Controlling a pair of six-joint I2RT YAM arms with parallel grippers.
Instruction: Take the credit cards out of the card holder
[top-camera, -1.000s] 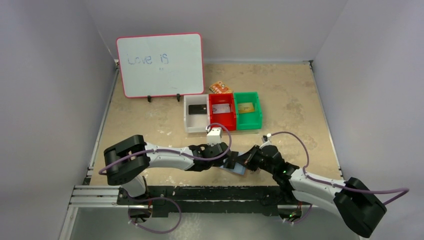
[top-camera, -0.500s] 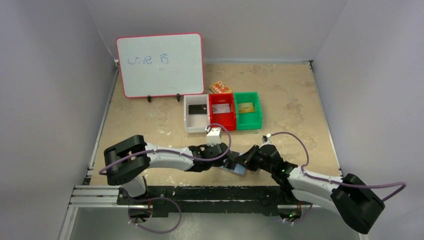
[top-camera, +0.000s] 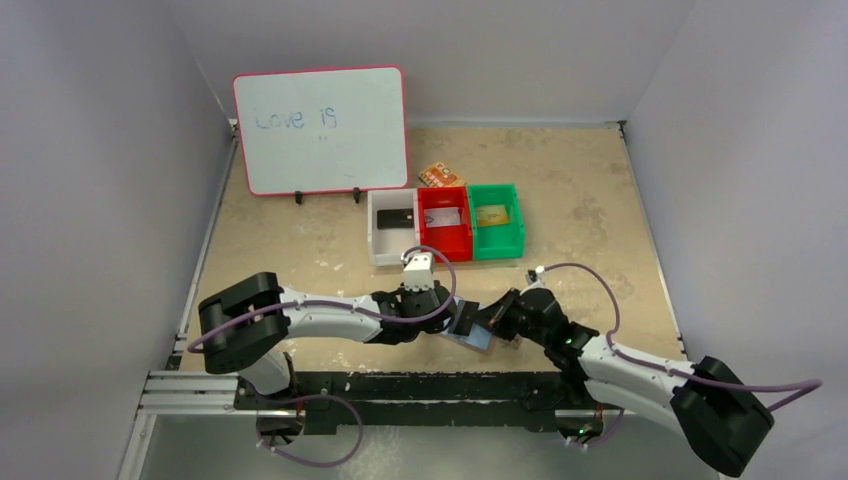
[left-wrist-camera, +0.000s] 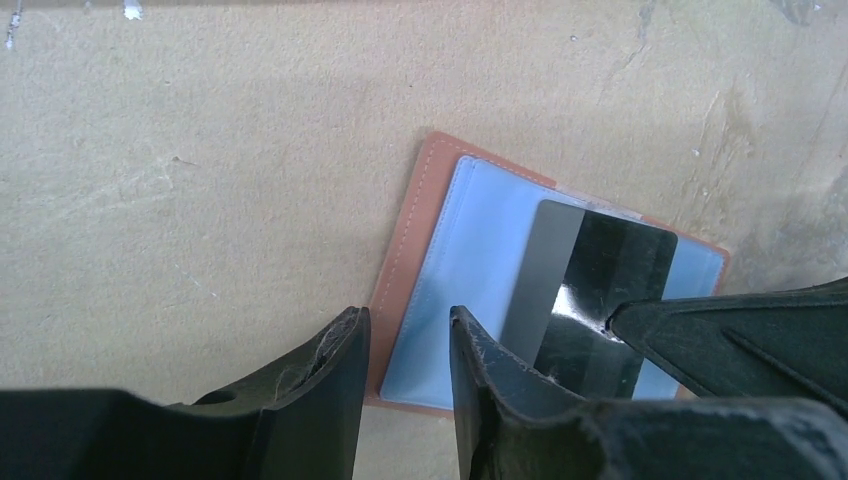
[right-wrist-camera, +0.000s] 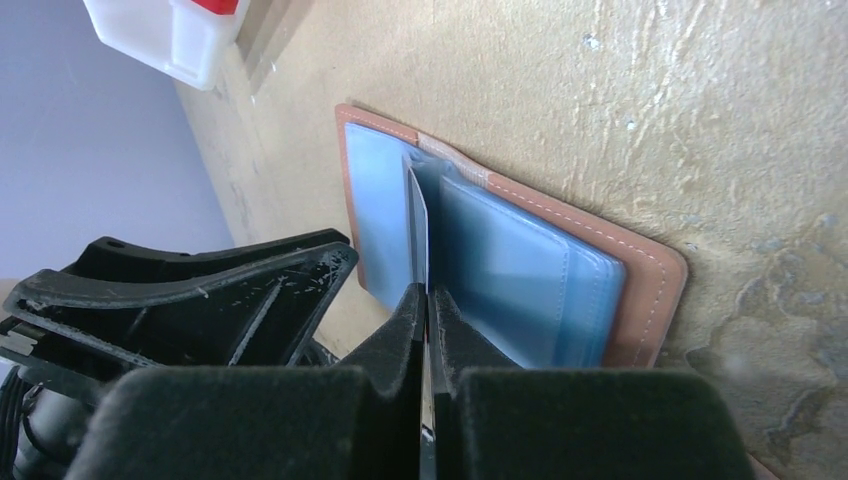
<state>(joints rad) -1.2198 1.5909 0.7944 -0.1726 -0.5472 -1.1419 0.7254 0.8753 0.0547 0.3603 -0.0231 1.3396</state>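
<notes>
1. Holder (left-wrist-camera: 462, 262) lies open, blue side up, flat on the table (top-camera: 585, 200). It's close to the near edge, about mid-width, betw. the two grippers.
2. R gripper (right-wrist-camera: 425, 296) is closed tight on a thin card (left-wrist-camera: 600, 285), pinching one end. Card is dark w/ a black stripe and sits over the blue lining. Can't tell if its other end is clear of the pocket.
3. L gripper (left-wrist-camera: 405, 325) is part open w/ a narrow gap and nothing clamped. Its fingers straddle the holder's tan border, prob. to steady it.
4. White bin (top-camera: 372, 228), red bin (top-camera: 446, 250) and green bin (top-camera: 498, 249) sit in a row near table centre. Each has a card-like item inside, so prob. three cards are out already.
5. Est. progress: well along, w/ this card mid-pull.
6. Left to do: draw it clear w/o dragging the holder, then put it down. After that, check the other sleeves; from these views no more cards show, but one could hide under the lining.
</notes>
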